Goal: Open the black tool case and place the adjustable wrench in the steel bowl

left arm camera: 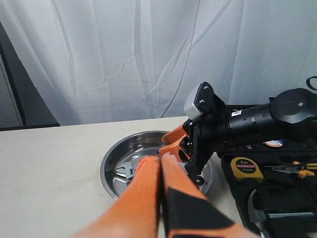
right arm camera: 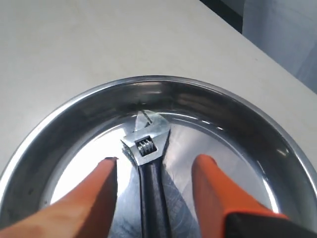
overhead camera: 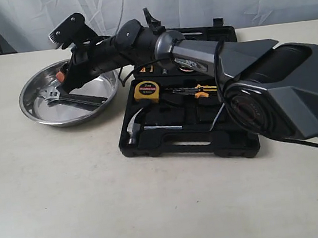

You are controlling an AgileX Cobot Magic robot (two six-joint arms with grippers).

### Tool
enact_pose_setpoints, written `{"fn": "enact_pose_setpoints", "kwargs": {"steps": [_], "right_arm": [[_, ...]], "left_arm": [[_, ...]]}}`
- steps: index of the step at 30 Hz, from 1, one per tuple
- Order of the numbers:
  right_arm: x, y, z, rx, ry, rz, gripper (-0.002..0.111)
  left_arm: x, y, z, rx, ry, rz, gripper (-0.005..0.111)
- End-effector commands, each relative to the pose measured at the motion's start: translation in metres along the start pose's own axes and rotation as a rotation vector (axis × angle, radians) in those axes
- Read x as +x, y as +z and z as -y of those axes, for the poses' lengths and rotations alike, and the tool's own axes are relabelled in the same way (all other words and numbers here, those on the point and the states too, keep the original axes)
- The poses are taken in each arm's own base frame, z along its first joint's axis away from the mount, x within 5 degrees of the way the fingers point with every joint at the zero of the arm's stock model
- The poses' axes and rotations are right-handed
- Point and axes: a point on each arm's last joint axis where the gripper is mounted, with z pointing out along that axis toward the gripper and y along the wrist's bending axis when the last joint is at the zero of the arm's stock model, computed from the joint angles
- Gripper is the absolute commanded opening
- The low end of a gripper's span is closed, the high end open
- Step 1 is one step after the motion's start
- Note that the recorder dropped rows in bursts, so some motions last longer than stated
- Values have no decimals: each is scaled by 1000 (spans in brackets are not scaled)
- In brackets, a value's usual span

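Left tool [left arm camera: 161, 157] closed, empty. In bowl [overhead camera: 33, 111], wrench [overhead camera: 63, 97] lies loose below spread fingers [right arm camera: 99, 188] of right tool [right arm camera: 156, 159]. Behind that tool, case [overhead camera: 191, 147] open. Placement looks done; next: lift right tool straight up.

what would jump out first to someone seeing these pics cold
The big dark right arm stretches across the open flat black plastic tool case to the shallow shiny steel bowl on the left. The small silver-headed, black-handled adjustable wrench lies in it below the open jaws of the right gripper.
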Motion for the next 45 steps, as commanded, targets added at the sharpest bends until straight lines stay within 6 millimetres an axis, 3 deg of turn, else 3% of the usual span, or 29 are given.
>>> {"fn": "enact_pose_setpoints", "kwargs": {"steps": [1, 4, 6, 8, 9, 14, 18, 21, 27, 34, 38, 41, 45], "right_arm": [[-14, -7, 2, 16, -6, 30, 47], [-29, -18, 0, -1, -24, 48, 43], [-43, -31, 0, -34, -34, 53, 29], [-59, -51, -2, -90, -33, 23, 5], [-68, -63, -3, -118, -3, 3, 0], [-92, -113, -2, -209, -10, -112, -1], [-98, -143, -11, -260, -13, -162, -1], [-91, -163, -18, -224, 0, -208, -1], [-47, -216, -31, 60, 105, -237, -1], [2, -308, -79, 254, 438, -65, -1], [25, -344, -110, 178, 623, -62, -1], [27, -366, -117, 214, 468, -46, -1], [10, -398, -123, 252, 408, 107, -1]], "left_arm": [[-2, -2, 0, -7, 1, 15, 0], [-2, -2, 0, -8, 2, 18, 0], [-3, -2, -1, -16, 4, 28, 0], [-3, -2, -1, -20, 10, 32, 0], [-3, -2, -2, -20, 10, 33, 0], [-4, -2, -2, -30, 28, 38, 0], [-4, -2, -2, -30, 28, 38, 0], [-4, -2, -2, -30, 28, 38, 0], [-4, -2, -3, -32, 28, 42, 0], [-4, -2, -3, -34, 35, 40, 0], [-4, -2, -3, -34, 35, 40, 0], [-4, -2, -3, -33, 33, 38, 0], [-4, -2, -3, -33, 33, 38, 0]]}}
